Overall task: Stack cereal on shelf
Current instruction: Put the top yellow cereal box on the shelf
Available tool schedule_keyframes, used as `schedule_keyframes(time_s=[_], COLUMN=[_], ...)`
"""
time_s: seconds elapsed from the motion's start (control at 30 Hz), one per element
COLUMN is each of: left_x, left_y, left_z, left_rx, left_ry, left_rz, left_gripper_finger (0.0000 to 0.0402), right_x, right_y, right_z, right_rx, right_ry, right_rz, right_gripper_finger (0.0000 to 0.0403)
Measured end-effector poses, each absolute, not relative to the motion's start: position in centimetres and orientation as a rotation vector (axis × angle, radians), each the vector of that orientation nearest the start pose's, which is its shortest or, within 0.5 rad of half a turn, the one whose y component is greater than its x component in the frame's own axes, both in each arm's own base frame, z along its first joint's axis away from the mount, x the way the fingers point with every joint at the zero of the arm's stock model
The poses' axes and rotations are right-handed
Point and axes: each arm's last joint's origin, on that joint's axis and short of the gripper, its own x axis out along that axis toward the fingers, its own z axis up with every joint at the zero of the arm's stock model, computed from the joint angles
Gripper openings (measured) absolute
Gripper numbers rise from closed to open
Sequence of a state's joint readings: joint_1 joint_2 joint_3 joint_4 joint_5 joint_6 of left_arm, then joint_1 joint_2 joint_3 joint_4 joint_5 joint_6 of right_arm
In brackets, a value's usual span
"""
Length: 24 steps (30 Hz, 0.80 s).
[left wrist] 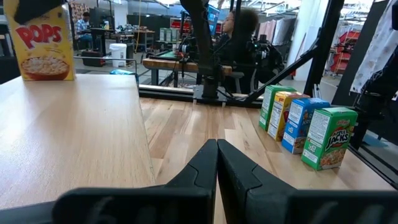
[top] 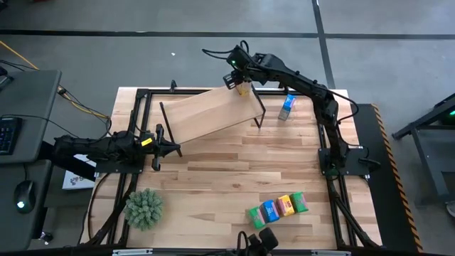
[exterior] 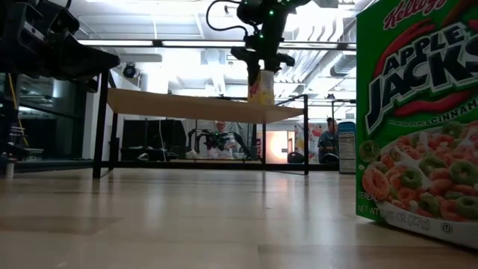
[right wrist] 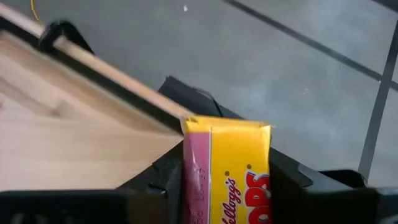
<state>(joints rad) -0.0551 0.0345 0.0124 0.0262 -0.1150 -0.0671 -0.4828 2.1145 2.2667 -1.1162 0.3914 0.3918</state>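
Overhead, the sloped light-wood shelf [top: 210, 114] spans the far side of the table [top: 234, 178], its upper corner directly beneath the right gripper [top: 240, 84]. That gripper's jaws flank a yellow Pops cereal carton [right wrist: 229, 168], standing upright on the plank at that corner; whether they clamp it or have just let go cannot be told. Four more cartons [top: 277, 208] wait in a row well away from those jaws, a blue one [top: 286, 107] nearer. The left gripper [top: 165, 147], jaws together, idles beside the shelf.
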Motion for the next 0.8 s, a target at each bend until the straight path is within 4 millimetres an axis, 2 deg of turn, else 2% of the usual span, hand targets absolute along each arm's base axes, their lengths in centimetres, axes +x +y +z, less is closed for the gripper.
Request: schedule_keyframes(time_s=[0.3, 0.8], left_x=[9.9, 9.9], left_y=[-0.2, -0.2], left_z=[16.8, 16.8], left_rx=[-0.068, -0.067], left_ry=[-0.006, -0.006], left_rz=[0.060, 0.060], left_gripper_finger=[0.0003, 0.0003], right_x=[38.7, 37.9], right_y=[-21.3, -20.9], right_z=[35.7, 37.3], right_rx=[0.403, 0.406], right_ry=[0.815, 0.808], right_rz=[-0.940, -0.927], right_gripper_finger=[0.0236, 0.0243])
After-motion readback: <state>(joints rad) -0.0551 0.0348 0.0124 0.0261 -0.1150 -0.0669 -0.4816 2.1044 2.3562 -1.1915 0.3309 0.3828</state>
